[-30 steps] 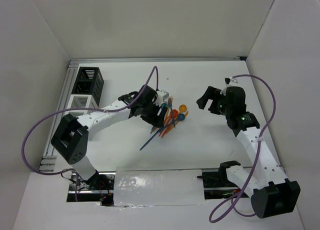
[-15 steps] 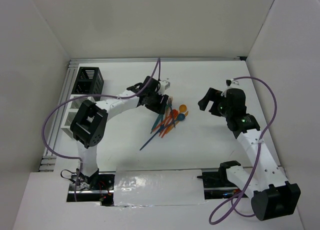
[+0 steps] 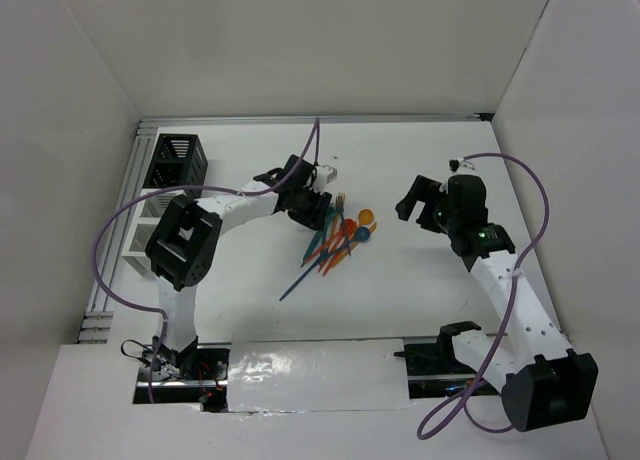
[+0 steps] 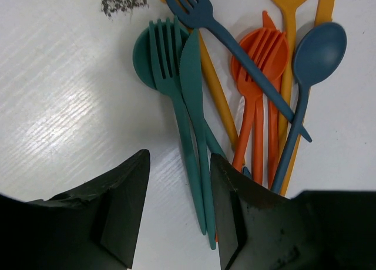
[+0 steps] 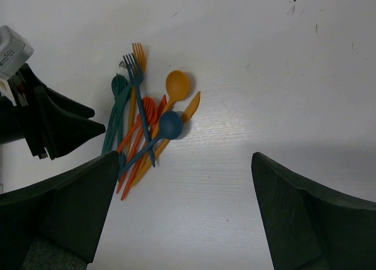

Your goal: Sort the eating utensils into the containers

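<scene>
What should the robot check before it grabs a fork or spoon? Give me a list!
1. Left gripper open: ok, jaws apart.
2. Only one piece between the jaws: not ok, the teal fork and teal knife handles both lie there.
3. Pile untangled: not ok, the blue fork crosses the orange fork.
4. Right gripper out of the way: ok, open, empty, apart from the pile.
5. Black bin empty: cannot tell.
</scene>
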You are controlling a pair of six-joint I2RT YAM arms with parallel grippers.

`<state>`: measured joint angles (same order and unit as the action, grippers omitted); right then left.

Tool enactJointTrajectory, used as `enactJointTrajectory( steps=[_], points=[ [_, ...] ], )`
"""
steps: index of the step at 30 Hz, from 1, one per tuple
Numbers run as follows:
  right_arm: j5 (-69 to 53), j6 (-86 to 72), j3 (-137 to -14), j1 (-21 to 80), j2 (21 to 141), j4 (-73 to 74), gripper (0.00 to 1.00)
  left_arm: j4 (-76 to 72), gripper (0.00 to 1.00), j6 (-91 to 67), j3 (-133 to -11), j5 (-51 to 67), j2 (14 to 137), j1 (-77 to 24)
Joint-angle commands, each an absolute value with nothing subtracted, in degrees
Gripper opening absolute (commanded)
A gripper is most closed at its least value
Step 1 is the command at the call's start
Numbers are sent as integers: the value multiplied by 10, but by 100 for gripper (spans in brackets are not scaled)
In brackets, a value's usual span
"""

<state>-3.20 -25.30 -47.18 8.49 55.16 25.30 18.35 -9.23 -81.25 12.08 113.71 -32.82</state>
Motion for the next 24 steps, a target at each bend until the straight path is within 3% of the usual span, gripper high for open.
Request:
enactJointTrajectory(
  steps=[1, 24],
  points=[
    [-22, -252, -470, 88, 550, 238, 100, 159, 58, -79, -802, 136, 1141, -328],
    [-4, -270, -454, 88, 502, 265, 100, 155, 52, -47, -791, 124, 1182, -347]
  ],
)
